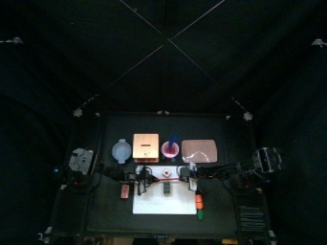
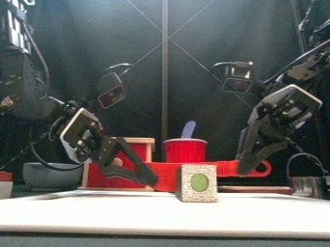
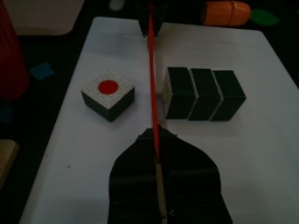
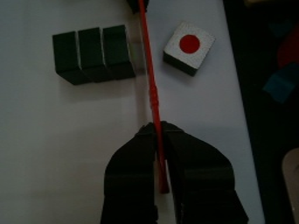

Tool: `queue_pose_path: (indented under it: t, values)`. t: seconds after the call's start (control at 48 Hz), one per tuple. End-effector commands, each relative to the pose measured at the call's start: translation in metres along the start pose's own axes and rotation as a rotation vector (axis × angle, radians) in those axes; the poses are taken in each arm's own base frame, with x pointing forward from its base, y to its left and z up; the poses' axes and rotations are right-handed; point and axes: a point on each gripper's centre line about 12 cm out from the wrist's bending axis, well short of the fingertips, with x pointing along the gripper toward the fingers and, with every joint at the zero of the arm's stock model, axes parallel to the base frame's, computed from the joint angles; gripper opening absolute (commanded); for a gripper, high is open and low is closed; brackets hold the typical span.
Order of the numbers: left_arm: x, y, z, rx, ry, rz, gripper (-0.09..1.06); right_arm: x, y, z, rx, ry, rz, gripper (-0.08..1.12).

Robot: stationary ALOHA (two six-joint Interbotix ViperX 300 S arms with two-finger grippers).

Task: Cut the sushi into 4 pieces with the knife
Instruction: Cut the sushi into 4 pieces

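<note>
On the white cutting board (image 1: 153, 203) lies the dark green sushi roll. Three blocks (image 3: 205, 92) (image 4: 91, 52) stay joined. One piece (image 3: 108, 94) (image 4: 187, 45) lies apart, its white face with a red dot turned up. The red knife (image 3: 152, 61) (image 4: 147, 79) stands on edge in the gap between them. My left gripper (image 3: 158, 144) (image 1: 138, 175) is shut on one end of it and my right gripper (image 4: 158, 140) (image 1: 194, 174) on the other. In the front view a sushi block (image 2: 198, 182) shows a pale face with a green centre, in front of the knife (image 2: 238, 170).
Behind the board, from left to right, stand a blue-grey bowl (image 1: 121, 148), the wooden box (image 1: 144, 146), the red cup (image 1: 170, 148) with a blue knife and the pink tray (image 1: 201, 150). An orange and green toy (image 1: 201, 203) lies at the board's right edge.
</note>
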Motion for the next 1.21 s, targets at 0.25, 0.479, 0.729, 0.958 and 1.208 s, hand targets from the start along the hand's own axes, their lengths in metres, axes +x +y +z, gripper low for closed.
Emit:
queue_pose_path:
  t: [0.25, 0.479, 0.729, 0.958, 1.208]
  values:
    - [0.006, 0.014, -0.004, -0.058, 0.036, 0.085, 0.18, 0.011, -0.003, 0.005, 0.018, 0.001, -0.012, 0.07]
    - [0.003, 0.033, 0.005, -0.047, 0.016, 0.127, 0.18, 0.004, -0.016, 0.014, 0.041, -0.03, -0.037, 0.07]
    - [-0.004, 0.037, 0.03, 0.005, -0.035, 0.122, 0.18, -0.007, -0.017, 0.029, 0.035, -0.068, -0.031, 0.07]
    - [-0.017, 0.015, 0.06, 0.105, -0.089, 0.008, 0.18, -0.022, -0.008, 0.044, 0.023, -0.094, 0.001, 0.07]
    - [-0.027, -0.006, 0.076, 0.184, -0.111, -0.087, 0.18, -0.04, 0.012, 0.055, -0.015, -0.13, 0.061, 0.07]
